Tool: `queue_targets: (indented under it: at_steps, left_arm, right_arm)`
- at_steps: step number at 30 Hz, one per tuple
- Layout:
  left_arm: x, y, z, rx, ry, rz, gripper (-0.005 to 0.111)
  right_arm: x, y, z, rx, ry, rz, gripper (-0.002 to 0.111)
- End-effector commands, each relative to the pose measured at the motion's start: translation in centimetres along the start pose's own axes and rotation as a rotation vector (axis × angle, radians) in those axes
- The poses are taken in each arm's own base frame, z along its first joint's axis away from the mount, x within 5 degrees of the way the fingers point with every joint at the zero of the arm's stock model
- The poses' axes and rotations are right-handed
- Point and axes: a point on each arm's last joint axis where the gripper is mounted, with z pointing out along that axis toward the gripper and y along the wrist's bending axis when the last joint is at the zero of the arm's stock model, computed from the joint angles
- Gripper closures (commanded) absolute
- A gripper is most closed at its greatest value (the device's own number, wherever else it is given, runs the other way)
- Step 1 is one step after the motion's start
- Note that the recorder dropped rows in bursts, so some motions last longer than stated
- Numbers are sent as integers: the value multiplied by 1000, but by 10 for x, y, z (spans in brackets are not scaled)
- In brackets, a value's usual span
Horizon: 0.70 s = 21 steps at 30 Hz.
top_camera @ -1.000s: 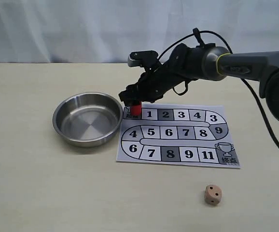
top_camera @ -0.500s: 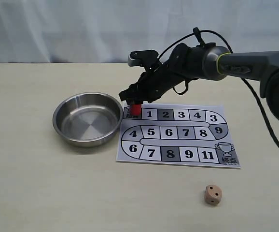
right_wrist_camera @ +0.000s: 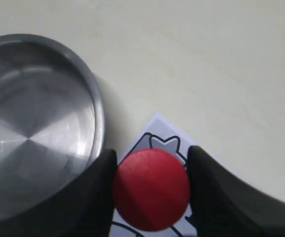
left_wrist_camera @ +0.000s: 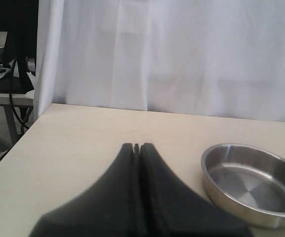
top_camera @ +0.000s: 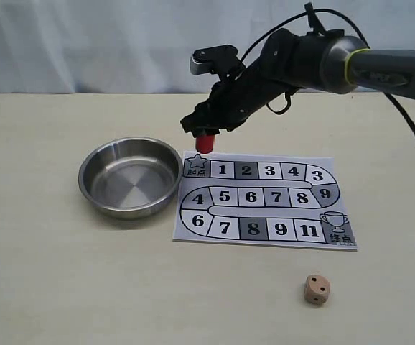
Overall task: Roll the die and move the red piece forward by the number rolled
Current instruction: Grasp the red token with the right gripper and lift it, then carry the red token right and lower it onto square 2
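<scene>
Three views of one moment. Exterior view: your right gripper reaches across the middle and clamps the small, smooth red cylinder, the red piece. The piece hangs upright in the air over the star-marked corner of the white paper board of numbered squares, without touching it. Just beside the board's left edge, the round stainless-steel bowl sits on the pale beige table. The small tan wooden die with dark pips rests on the table at the front, apart from the board's trophy corner. You cannot read its top face from here.

Left wrist view: your left gripper holds its two black jaws pressed together with nothing between them. It is above the table, with the steel bowl near it and a white curtain behind.

Right wrist view: the round top of the red piece fills the gap of the right gripper. Both black fingers touch its sides. The star square of the board shows just past the piece, and the bowl's rim lies beside that corner.
</scene>
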Motion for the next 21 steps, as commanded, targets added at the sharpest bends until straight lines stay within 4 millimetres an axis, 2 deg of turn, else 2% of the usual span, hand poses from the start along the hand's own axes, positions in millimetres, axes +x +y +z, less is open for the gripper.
queue_targets:
  at_steps: [1,12,21]
  left_arm:
    - [-3,0,0,1,-18,1,107]
    - [-3,0,0,1,-18,1,107]
    - [-3,0,0,1,-16,1,107]
  right_arm:
    - [1,-2,-5,27,36,-63,104]
    - [6,-10,-3,108,61,-69,104]
    - [24,-13,11,135,41,-41,104]
